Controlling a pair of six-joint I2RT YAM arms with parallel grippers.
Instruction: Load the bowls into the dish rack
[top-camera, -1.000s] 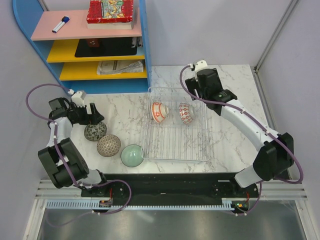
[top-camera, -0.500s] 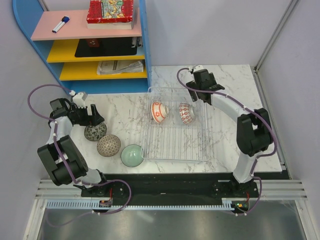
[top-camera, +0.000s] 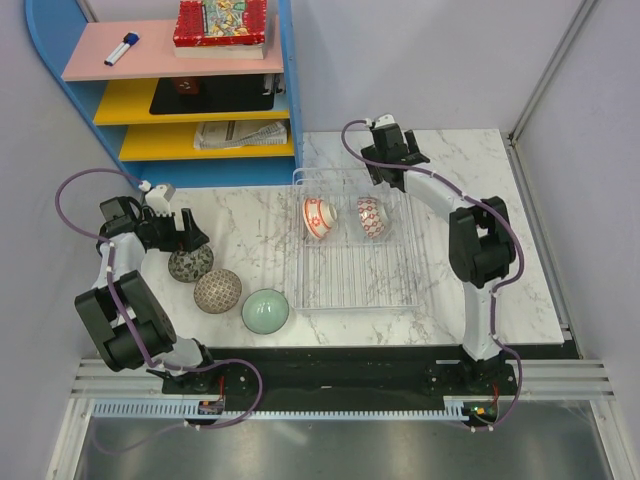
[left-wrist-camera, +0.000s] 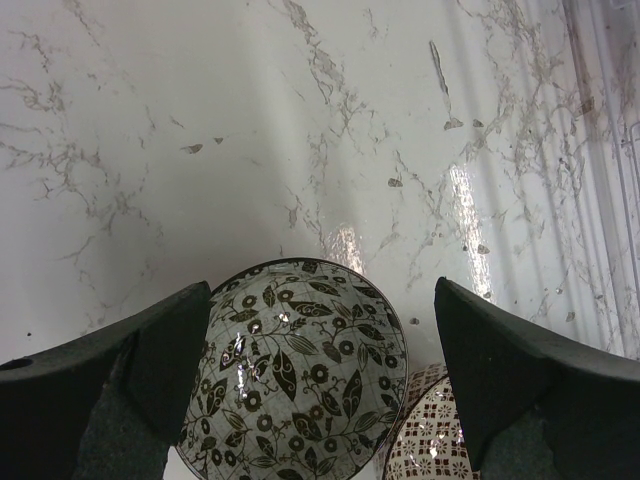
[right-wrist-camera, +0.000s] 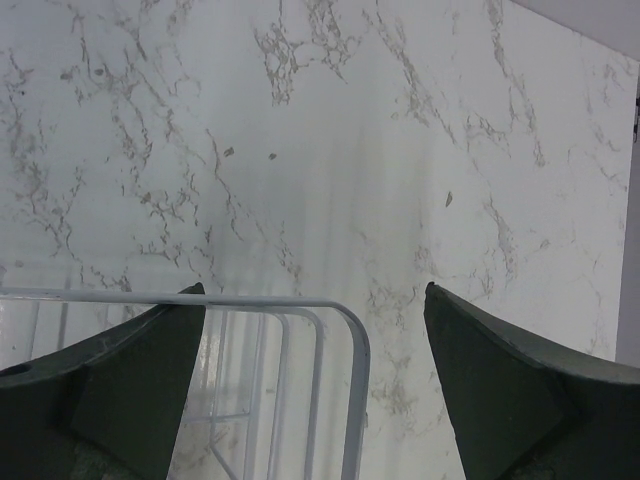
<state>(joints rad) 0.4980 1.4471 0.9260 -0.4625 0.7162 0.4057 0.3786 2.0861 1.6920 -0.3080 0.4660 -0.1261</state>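
place | robot lab cell — grey partition walls (top-camera: 430, 60); marble tabletop (top-camera: 250, 215); bright shelf (top-camera: 160, 55)

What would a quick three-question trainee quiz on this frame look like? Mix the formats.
1. How many bowls stand in the dish rack?
2. True or false: the left gripper is shut on the grey bowl.
3. Fill in: the right gripper hangs over the rack's ____ rim (near or far from the arm bases).

Key: 1. Two, the orange-red floral bowl and the red-white bowl. 2. False: it is open, one finger on each side of the bowl. 3. Far.
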